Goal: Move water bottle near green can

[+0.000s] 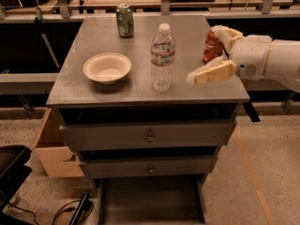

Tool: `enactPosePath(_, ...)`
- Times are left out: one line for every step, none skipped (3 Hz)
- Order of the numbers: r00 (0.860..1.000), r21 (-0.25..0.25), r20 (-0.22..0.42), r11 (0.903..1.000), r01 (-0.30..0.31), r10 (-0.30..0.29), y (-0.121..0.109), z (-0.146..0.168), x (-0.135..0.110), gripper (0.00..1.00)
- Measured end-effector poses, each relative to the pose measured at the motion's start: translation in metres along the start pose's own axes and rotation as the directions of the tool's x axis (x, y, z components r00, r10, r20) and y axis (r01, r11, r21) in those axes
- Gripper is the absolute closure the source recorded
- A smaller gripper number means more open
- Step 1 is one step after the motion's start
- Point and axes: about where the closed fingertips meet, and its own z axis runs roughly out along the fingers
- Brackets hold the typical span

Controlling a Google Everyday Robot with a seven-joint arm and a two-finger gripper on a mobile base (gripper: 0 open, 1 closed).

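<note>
Water bottle (162, 57) upright with white cap on, standing toward the front middle of the grey metal table (93, 36), just right of a pale bowl (107, 67) and well apart from the green can (124, 20), itself upright at the back edge, left of the bottle. Gripper (204, 54) reaching in from the right above the table's right side, 2 tan fingers (213, 72) spread wide, near the bottle yet apart from it. Red-orange can (209, 48) seen in the gap between those fingers, contact impossible to tell; 3 drawers (150, 136) below the tabletop.
</note>
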Motion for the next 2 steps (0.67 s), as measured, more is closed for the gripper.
enactPosePath(0.996,-0.042,0.039,0.9961,-0.077,0.079,0.014,0.032,0.007,0.0)
enactPosePath(0.983,-0.097,0.116,0.9867,-0.131,0.141,0.031,0.067,0.008,0.0)
